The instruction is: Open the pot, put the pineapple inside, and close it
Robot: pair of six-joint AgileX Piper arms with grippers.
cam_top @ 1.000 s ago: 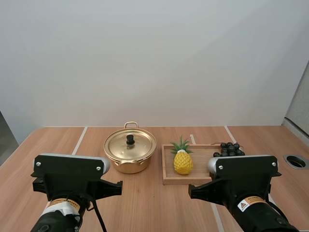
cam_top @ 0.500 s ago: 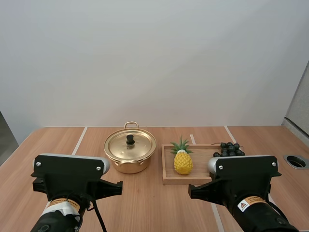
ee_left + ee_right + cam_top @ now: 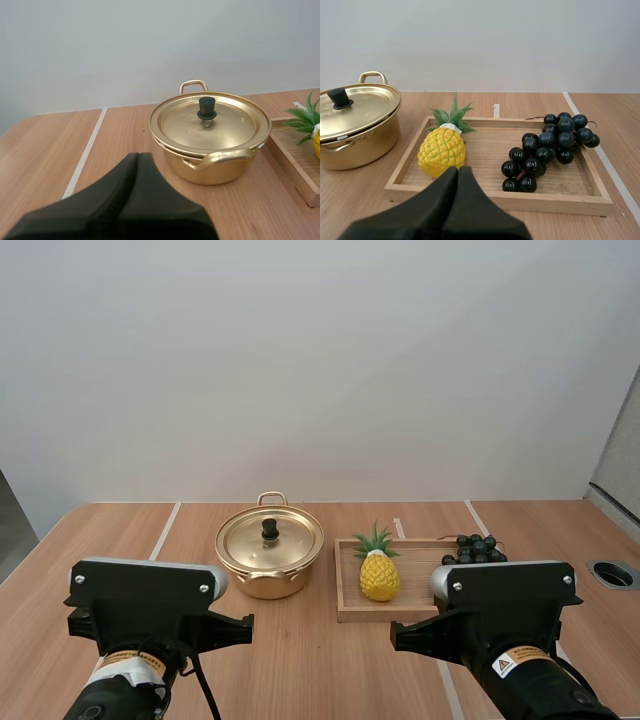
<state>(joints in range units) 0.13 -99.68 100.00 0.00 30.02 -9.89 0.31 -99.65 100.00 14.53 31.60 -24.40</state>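
Both pairs of jaws are pressed flat together, with nothing between them. My left gripper point(image 3: 139, 155) shows as one dark wedge pointed at the pot point(image 3: 212, 165), short of it and not touching. My right gripper point(image 3: 458, 169) is the same closed wedge, its tip just in front of the near rim of the wooden tray point(image 3: 495, 201), in line with the pineapple point(image 3: 441, 151).

The pineapple sits in the left end of the tray, on the side nearest the pot. Its body is a plump yellow oval with a fine criss-cross pattern, and a pale collar joins it to a crown of spiky green leaves that points up and away from me. I cannot tell whether it stands upright or leans back. A bunch of dark, glossy grapes point(image 3: 550, 145) lies in the tray's right half, apart from the pineapple.

The pot is shiny gold with a loop handle on each side. Its lid point(image 3: 210, 120) is seated flat on the rim, with a small black knob point(image 3: 207, 107) at the centre. It stands on the wooden table point(image 3: 300, 660) to the left of the tray, near it but not touching.
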